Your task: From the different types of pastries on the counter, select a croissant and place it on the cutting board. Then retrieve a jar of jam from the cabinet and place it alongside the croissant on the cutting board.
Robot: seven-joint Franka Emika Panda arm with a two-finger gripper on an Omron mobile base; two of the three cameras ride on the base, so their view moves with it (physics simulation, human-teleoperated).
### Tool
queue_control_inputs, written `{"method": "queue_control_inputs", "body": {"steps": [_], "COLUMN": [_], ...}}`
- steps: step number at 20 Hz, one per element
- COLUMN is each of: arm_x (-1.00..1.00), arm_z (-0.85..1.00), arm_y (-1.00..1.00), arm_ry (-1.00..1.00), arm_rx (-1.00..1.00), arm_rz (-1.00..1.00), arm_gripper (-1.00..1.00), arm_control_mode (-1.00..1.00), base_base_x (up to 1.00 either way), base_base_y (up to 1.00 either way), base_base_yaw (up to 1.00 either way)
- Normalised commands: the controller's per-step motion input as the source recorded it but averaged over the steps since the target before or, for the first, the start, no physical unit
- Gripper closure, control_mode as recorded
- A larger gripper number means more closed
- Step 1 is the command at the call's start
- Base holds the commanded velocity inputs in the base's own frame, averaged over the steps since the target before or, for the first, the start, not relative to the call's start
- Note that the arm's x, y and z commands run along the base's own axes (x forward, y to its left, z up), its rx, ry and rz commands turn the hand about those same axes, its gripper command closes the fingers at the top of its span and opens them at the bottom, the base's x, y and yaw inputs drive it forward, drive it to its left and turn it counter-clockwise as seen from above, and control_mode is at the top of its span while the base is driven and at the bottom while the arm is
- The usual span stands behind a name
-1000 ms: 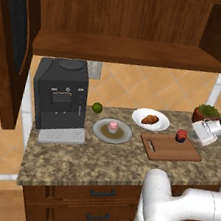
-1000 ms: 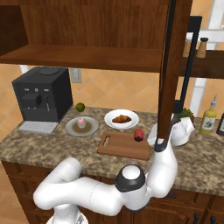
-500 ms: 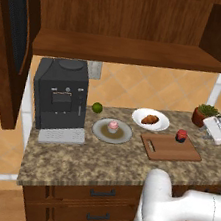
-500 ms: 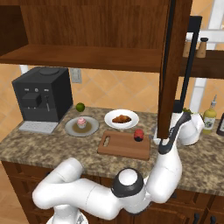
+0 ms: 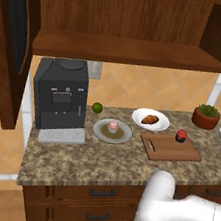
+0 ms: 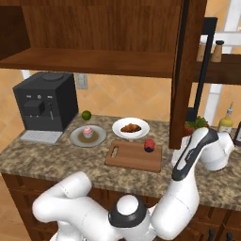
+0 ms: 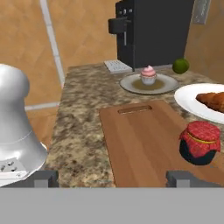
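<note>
Fingers (image 7: 46, 178): two dark tips at the bottom of the hand view, set wide apart, nothing between them; gripper (image 7: 113, 179) poised low to the right of the cutting board.

Cutting board (image 7: 140, 144): reddish-brown, rectangular, flat on the surface, handle slot at the end toward the grey plate. In the left base view it lies right of that plate and just in front of the white plate.

Jar of jam (image 7: 199, 142): dark, squat, red top, upright on the board near its edge on the white-plate side; apart from the fingers. In the right base view it sits at the board's far right corner.

Croissant (image 5: 150, 119): golden-brown, on the white plate (image 5: 161, 125), not on the board.

Cupcake (image 5: 113, 126): pink frosting, centred on the round grey plate (image 5: 99, 131), left of the board.

Lime (image 5: 97, 107): green, on the surface between the coffee machine and the white plate.

Coffee machine (image 5: 61, 94): black, at the surface's left end.

Surface (image 5: 89, 160): speckled granite counter.

Cabinet (image 5: 127, 19): dark wood, doors open, shelf bare where it shows.

Potted plant (image 5: 205, 116): right end of the surface.
</note>
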Motion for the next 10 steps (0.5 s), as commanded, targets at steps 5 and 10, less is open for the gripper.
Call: {"method": "queue_control_inputs", "body": {"steps": [5,10], "arm_x": [-1.0,-0.95], "arm_z": [-0.77,-0.26], "arm_y": [0.94,0.98], "arm_ry": [-0.1,0.04], "arm_rx": [0.0,0.0], "arm_rz": [-0.51,-0.49], "arm_gripper": [-1.0,-1.0], "arm_control_mode": [-1.0,-1.0], "base_base_x": [0.0,0.0], "base_base_y": [0.0,0.0], "base_base_yaw": [0.0,0.0]}}
